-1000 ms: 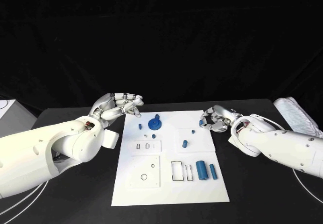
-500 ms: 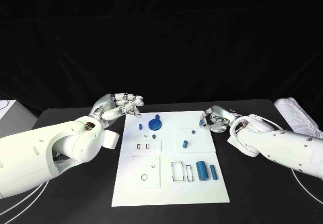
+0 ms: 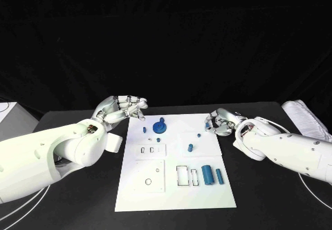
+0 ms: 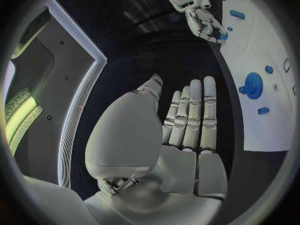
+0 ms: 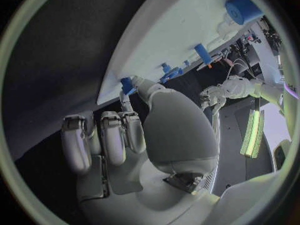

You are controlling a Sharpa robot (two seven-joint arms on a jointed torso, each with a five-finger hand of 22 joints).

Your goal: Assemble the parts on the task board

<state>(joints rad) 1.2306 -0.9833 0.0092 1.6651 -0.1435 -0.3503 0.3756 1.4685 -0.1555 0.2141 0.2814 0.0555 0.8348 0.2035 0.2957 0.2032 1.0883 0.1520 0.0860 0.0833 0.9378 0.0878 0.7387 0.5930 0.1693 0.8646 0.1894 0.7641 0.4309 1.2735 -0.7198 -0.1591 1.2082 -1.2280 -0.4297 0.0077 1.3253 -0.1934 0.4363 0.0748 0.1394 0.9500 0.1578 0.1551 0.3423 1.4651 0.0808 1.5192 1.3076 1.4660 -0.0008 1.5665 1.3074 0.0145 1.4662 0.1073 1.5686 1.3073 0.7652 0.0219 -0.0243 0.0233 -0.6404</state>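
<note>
The white task board (image 3: 176, 191) lies in the middle of the black table. On it are a blue gear (image 3: 159, 127), several small blue pegs, a blue cylinder (image 3: 206, 174) and a blue bar (image 3: 219, 176). My right hand (image 3: 221, 122) is at the board's right edge and pinches a small blue part (image 3: 207, 126) between thumb and finger; the right wrist view shows this part (image 5: 127, 84) at the board's rim (image 5: 181, 25). My left hand (image 3: 124, 108) hovers off the board's far left corner and holds nothing, its fingers (image 4: 187, 115) half curled, with the gear (image 4: 253, 83) beyond them.
A white bundle (image 3: 304, 120) lies on the table at the far right, and a white box (image 3: 10, 117) sits at the left edge. The board's near half carries several rectangular recesses (image 3: 181, 175). Bare black table surrounds the board.
My right arm has edged slightly toward the board, the hand still on the small blue part. The left hand has not moved.
</note>
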